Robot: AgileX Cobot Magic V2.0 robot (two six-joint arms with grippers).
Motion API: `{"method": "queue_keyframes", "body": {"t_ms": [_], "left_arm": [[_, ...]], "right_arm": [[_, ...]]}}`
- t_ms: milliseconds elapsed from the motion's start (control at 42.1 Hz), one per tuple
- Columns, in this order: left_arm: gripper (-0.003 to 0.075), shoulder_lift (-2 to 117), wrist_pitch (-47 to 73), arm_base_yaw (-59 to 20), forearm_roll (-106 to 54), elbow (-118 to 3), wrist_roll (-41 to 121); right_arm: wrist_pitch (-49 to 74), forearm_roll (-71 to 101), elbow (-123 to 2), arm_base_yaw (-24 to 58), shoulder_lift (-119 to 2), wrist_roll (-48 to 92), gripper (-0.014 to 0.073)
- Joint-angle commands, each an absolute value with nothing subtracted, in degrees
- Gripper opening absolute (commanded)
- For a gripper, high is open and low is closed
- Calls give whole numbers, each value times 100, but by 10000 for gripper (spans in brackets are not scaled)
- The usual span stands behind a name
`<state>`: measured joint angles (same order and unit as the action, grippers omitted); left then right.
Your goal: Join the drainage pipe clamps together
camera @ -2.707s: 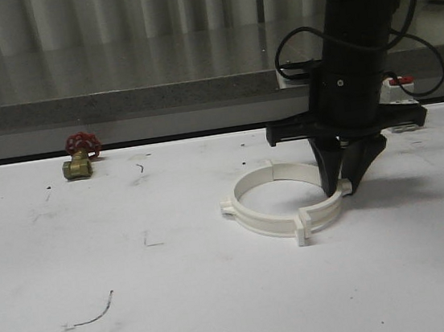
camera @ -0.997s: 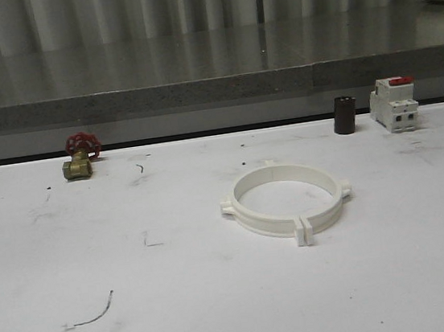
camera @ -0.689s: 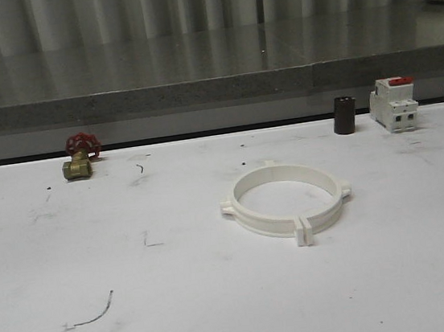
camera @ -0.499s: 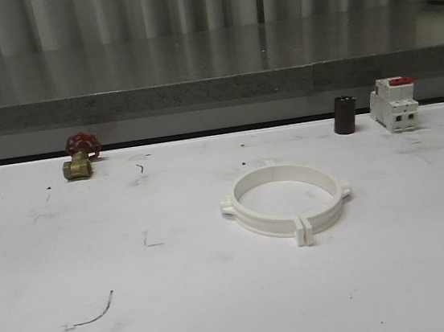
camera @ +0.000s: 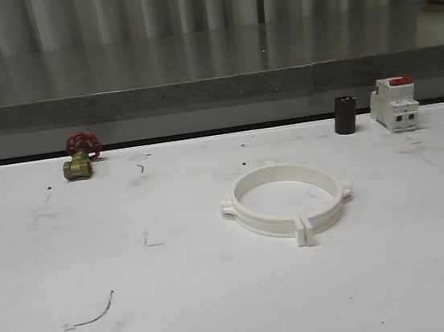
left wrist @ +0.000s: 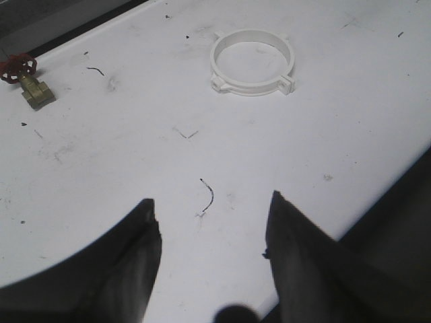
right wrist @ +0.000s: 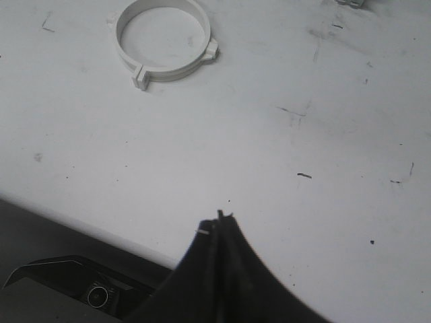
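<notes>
I see the drainage pipe clamps (camera: pixel 285 201) in plain white on a white counter (camera: pixel 182 300) flecked with dark scuffs and short black marks. Near the far left edge, the valve (camera: pixel 80 155) is brass with a red handwheel. Toward the far right corner stand a dark brown cylinder (camera: pixel 345 115) and a white breaker (camera: pixel 393 104) topped red. Both claws, left (left wrist: pixel 210 232) and right (right wrist: pixel 219 232), look black.

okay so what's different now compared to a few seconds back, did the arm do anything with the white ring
The right arm, whose gripper stood at the right side of the white ring, has pulled back off it and left the front view; its gripper is now shut, over bare table. That uncovered the dark cylinder and breaker. The ring stayed put, as did the valve.
</notes>
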<state>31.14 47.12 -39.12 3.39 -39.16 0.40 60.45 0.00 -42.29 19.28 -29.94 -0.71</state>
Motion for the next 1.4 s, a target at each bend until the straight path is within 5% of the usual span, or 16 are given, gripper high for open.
{"method": "queue_keyframes", "body": {"t_ms": [0, 237, 546, 878, 1377], "left_arm": [[356, 3131, 4351, -3909, 308, -4062, 50], [337, 3131, 4351, -3909, 308, -4062, 50], [-14, 3131, 4366, -3909, 300, -4062, 50], [-20, 2904, 4330, -3913, 290, -4002, 50], [-20, 332, 1929, -597, 0, -1451, 50]], "right_arm": [[5756, 0, -4364, 1879, -3028, 0, -69], [5756, 0, -4364, 1879, -3028, 0, -69], [5756, 0, -4364, 1879, -3028, 0, -69], [5756, 0, -4364, 1879, -3028, 0, -69], [5770, 0, -4364, 1879, -3028, 0, -69]]}}
